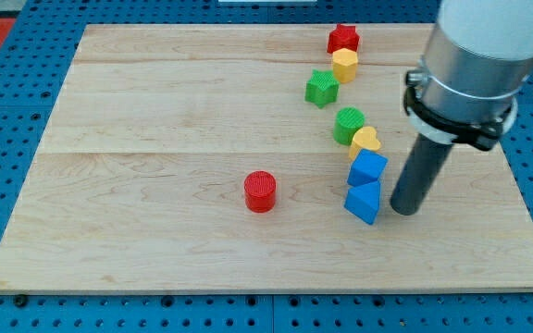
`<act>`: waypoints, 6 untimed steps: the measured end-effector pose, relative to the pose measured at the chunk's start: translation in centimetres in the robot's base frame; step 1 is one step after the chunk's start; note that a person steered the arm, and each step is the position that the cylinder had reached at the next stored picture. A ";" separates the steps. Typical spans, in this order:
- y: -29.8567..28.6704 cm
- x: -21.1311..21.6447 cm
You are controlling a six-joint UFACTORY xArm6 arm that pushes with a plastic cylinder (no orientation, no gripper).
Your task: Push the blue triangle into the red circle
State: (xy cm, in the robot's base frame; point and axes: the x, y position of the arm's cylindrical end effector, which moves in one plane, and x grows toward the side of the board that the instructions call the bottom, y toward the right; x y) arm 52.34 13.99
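Note:
The blue triangle [363,203] lies on the wooden board, right of centre toward the view's bottom. The red circle [260,191] stands to its left, well apart from it. My tip [403,211] rests on the board just right of the blue triangle, very close to it; I cannot tell if it touches. The arm's grey body rises to the view's top right.
A blue cube [368,167] touches the triangle's top. Above it run a yellow heart [365,141], green circle [348,124], green star [321,88], yellow hexagon [345,65] and red star [343,39]. The board's right edge [516,176] is well to the right of the tip.

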 end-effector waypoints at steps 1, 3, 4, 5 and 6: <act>-4.8 -1.3; -2.7 -2.5; 4.0 -3.6; 6.8 -6.7; 4.1 -8.2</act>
